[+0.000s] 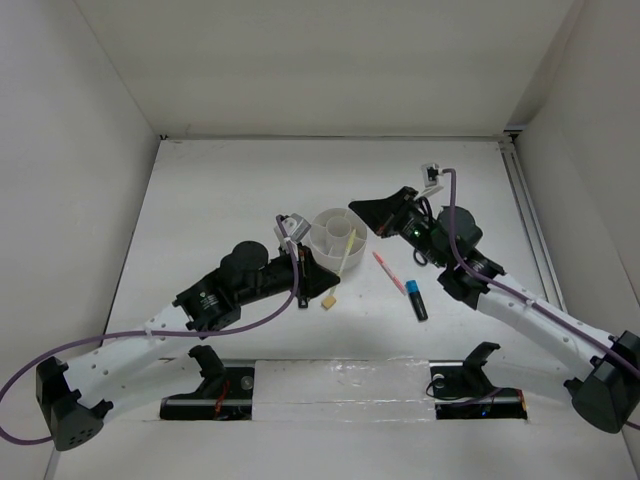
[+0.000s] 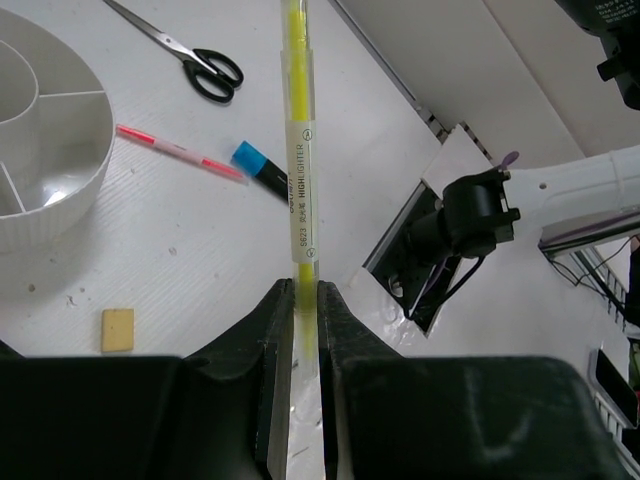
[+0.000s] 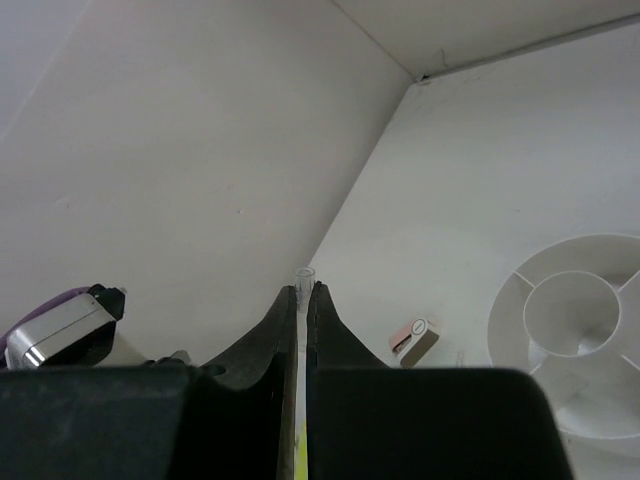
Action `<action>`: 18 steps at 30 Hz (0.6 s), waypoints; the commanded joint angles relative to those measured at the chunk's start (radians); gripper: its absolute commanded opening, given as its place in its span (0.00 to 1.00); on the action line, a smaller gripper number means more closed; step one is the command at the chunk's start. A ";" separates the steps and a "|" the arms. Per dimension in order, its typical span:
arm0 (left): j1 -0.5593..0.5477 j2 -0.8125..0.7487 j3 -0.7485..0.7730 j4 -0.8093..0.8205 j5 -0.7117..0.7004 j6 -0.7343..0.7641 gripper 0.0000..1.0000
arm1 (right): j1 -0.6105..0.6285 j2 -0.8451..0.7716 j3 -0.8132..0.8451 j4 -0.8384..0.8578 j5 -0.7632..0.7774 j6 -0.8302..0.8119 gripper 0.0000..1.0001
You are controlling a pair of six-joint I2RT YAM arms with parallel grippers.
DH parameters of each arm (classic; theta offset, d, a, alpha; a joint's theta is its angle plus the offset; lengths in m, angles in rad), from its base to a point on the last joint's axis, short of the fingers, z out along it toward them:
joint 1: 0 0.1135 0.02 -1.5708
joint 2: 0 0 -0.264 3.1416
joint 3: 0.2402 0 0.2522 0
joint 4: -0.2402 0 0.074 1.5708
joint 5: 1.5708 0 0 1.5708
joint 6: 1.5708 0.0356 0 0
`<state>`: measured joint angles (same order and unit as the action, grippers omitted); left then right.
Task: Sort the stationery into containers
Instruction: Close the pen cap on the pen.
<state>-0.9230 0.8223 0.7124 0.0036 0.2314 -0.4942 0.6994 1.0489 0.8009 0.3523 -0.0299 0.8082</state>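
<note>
left gripper: black fingers clamped on the lower end of the highlighter, which runs straight out along them.
right gripper: fingers pinched crosswise on what looks like the same highlighter, near its far end. A clear tip pokes past them and yellow shows in the slit below.
highlighter: slim yellow stick in a clear casing with a white printed label. It is held off the surface, tilted up, beside the organizer.
organizer: round white plastic with a ribbed outer wall, a centre cup and wedge compartments around it.
in the way: both black wrists crowd the organizer, the left arm from its near-left side and the right arm from its right.
scissors: steel blades and black loop handles, lying flat beyond the pink pen.
pink pen: thin, lying flat, with one end just beside the cap of the marker.
marker: black barrel and blue cap, lying flat. From the left wrist the highlighter crosses in front of its barrel.
eraser: tan, square-faced block, alone near the organizer's near side.
small piece: tan block with a pale pink end, on the surface near the organizer. It is too small to name.
surface: matte white with faint specks, and white walls on three sides.
</note>
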 commanded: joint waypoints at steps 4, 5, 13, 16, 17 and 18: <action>-0.004 -0.017 -0.005 0.038 -0.030 0.016 0.00 | 0.026 -0.006 -0.028 0.083 0.004 -0.003 0.00; -0.004 -0.028 -0.005 0.038 -0.055 0.016 0.00 | 0.026 -0.006 -0.028 0.083 0.004 -0.003 0.00; -0.004 -0.037 -0.005 0.018 -0.101 0.006 0.00 | 0.026 -0.015 -0.028 0.083 0.004 -0.012 0.00; -0.004 -0.037 -0.005 0.018 -0.101 -0.003 0.00 | 0.026 -0.015 -0.028 0.083 0.004 -0.021 0.00; -0.004 -0.037 -0.005 0.018 -0.101 -0.003 0.00 | 0.026 -0.015 -0.028 0.083 0.004 -0.021 0.00; -0.004 -0.037 -0.005 0.018 -0.101 -0.003 0.00 | 0.026 -0.015 -0.019 0.083 0.004 -0.021 0.00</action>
<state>-0.9230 0.8036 0.7124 -0.0048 0.1417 -0.4953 0.7155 1.0477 0.7692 0.3687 -0.0303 0.8040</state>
